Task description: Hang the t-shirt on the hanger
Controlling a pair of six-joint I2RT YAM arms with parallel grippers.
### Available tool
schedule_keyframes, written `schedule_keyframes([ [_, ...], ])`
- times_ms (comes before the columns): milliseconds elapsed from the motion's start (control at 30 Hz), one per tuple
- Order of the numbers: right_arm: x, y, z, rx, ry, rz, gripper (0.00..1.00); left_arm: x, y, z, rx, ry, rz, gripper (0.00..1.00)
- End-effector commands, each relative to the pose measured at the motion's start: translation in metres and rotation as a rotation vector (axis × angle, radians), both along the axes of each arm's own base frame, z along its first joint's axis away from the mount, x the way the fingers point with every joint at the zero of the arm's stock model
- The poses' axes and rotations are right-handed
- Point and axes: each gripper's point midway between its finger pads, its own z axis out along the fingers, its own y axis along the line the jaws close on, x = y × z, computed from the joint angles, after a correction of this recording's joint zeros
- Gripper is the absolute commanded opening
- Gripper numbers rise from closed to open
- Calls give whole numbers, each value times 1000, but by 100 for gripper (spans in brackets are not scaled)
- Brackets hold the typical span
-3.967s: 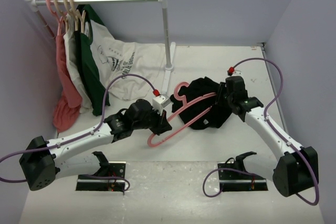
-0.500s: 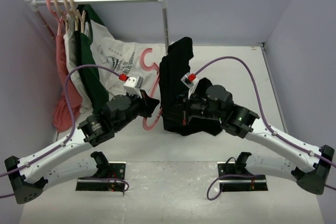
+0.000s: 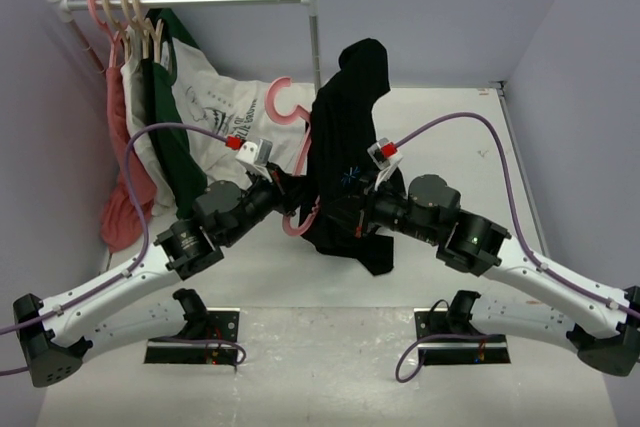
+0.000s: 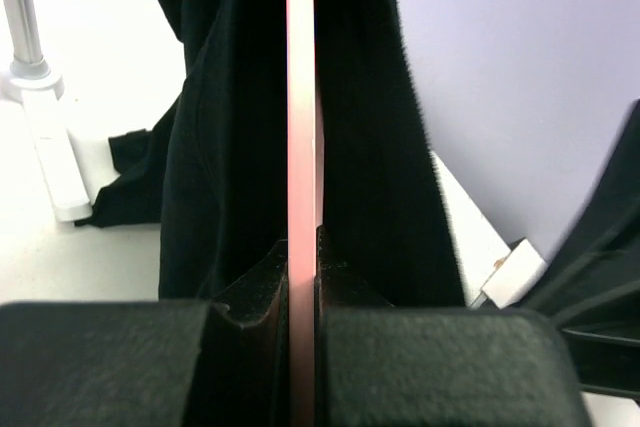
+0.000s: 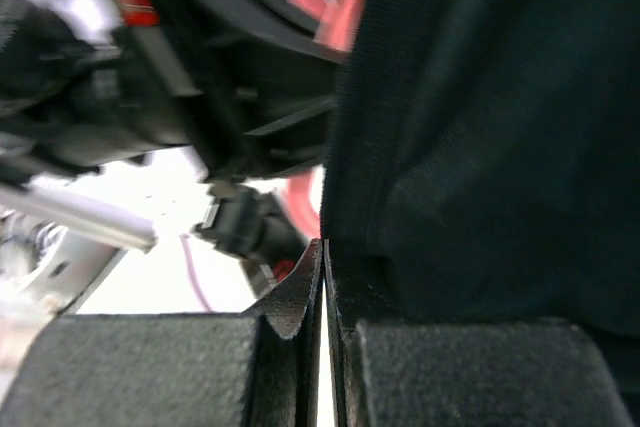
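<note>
The black t-shirt (image 3: 345, 137) hangs upright in mid-air at the centre, its small starburst print (image 3: 349, 176) facing the camera. The pink hanger (image 3: 281, 103) stands tilted beside it, with its hook up and left and its lower arm (image 3: 298, 223) running into the cloth. My left gripper (image 3: 287, 193) is shut on the hanger's bar (image 4: 301, 97), with black cloth (image 4: 220, 127) on both sides of it. My right gripper (image 3: 347, 213) is shut on an edge of the t-shirt (image 5: 480, 127) just right of the hanger. The pink hanger (image 5: 345, 7) shows behind the cloth in the right wrist view.
A clothes rail (image 3: 200, 0) on a post (image 3: 316, 47) stands at the back left. It carries cream hangers (image 3: 135, 17) with a pink garment (image 3: 120, 177), a dark green shirt (image 3: 170, 137) and a white lettered shirt (image 3: 215, 112). Lilac walls close in both sides.
</note>
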Motion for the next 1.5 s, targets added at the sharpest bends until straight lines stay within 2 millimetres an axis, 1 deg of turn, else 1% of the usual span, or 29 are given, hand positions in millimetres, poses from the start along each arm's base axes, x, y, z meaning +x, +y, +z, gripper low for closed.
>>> schedule_keyframes([
  [0,5,-7,-17,-76,12,-48,0,7,10,69,-212,-165,54,0],
  [33,-4,-3,-18,-77,19,6,0,6,12,76,-241,-181,60,0],
  [133,-7,2,-26,-102,22,46,0,6,20,86,-291,-191,89,0],
  [200,-10,4,-30,-114,21,73,7,5,17,95,-304,-209,71,0],
  [233,-11,4,-31,-115,19,79,8,5,15,97,-303,-213,66,0],
  [267,-11,3,-30,-113,14,75,13,5,12,99,-300,-217,56,0],
  [300,-10,1,-29,-110,6,66,20,5,7,101,-296,-221,39,0],
  [367,-1,-10,-27,-126,-11,-9,36,5,2,98,-284,-225,21,0],
  [400,7,-20,-28,-147,-18,-72,40,5,-2,95,-272,-225,9,0],
  [467,15,-35,-30,-187,-36,-142,44,3,-9,91,-252,-230,-31,0],
  [500,17,-39,-30,-202,-47,-161,45,0,-13,90,-242,-237,-55,0],
  [567,19,-48,-24,-226,-88,-175,45,-5,-24,84,-205,-260,-122,0],
  [600,20,-51,-21,-238,-106,-182,46,-5,-26,82,-192,-267,-128,0],
  [667,26,-71,-4,-252,-163,-250,50,-16,-34,75,-158,-300,-211,0],
  [700,29,-79,7,-258,-208,-277,54,-20,-35,73,-153,-314,-231,0],
  [767,36,-99,22,-282,-286,-341,58,-29,-34,63,-123,-347,-276,0],
  [833,40,-112,36,-308,-352,-372,67,-37,-32,53,-81,-381,-313,0],
  [900,41,-118,37,-381,-400,-361,71,-43,-27,48,-18,-430,-338,0],
  [933,39,-120,37,-394,-400,-350,72,-45,-26,44,-4,-422,-350,0],
  [967,36,-122,33,-459,-444,-302,76,-46,-24,38,46,-440,-356,0],
  [1000,36,-125,33,-517,-525,-260,78,-46,-23,35,85,-466,-364,0],
  [1033,33,-126,32,-540,-559,-224,78,-48,-22,27,123,-479,-381,0],
  [1067,31,-127,34,-544,-574,-213,78,-48,-22,22,145,-476,-390,0],
  [1133,26,-137,53,-542,-622,-205,78,-44,-21,13,198,-453,-385,0],
  [1200,20,-138,64,-549,-670,-163,78,-41,-27,4,250,-435,-423,0],
  [1267,18,-142,72,-591,-688,-132,80,-47,-38,-3,279,-435,-520,0],
  [1300,18,-143,71,-620,-689,-115,80,-56,-45,-7,284,-444,-596,0],
  [1367,16,-145,69,-682,-683,-75,81,-59,-54,-16,315,-460,-668,0],
  [1467,11,-146,57,-764,-658,13,80,-66,-62,-16,295,-501,-737,0],
])
